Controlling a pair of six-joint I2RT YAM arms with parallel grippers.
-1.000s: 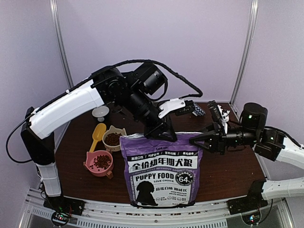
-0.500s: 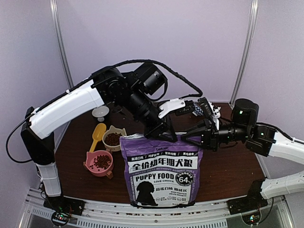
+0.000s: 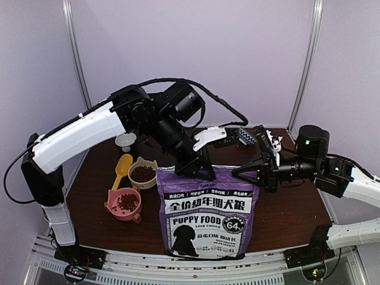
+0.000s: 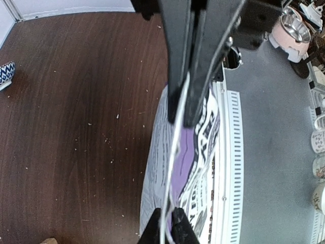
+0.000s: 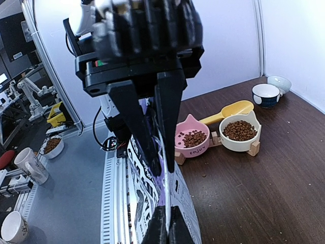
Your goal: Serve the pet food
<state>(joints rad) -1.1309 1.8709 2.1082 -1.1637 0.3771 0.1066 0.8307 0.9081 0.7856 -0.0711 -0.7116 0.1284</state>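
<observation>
The pet food shows as brown kibble in a pink bowl [image 3: 127,202] and a white bowl [image 3: 142,174]; the right wrist view shows both heaps, pink [image 5: 194,138] and white [image 5: 238,129]. A purple-and-white bag [image 3: 205,217] stands upright at the table's front. My left gripper [image 3: 200,172] is shut on the left part of its top edge, as the left wrist view shows [image 4: 165,231]. My right gripper [image 3: 238,173] is shut on the right part of the same edge, as the right wrist view shows [image 5: 163,229]. The bag's inside is hidden.
A yellow scoop [image 3: 122,168] lies behind the pink bowl. A small white bowl [image 3: 126,141] sits at back left and a blue patterned bowl [image 3: 247,136] at back centre. The brown table [image 3: 285,208] ends just in front of the bag.
My right gripper shut on the bag's top edge. The bag shifted a little to the right, and my left gripper a little to the left.
</observation>
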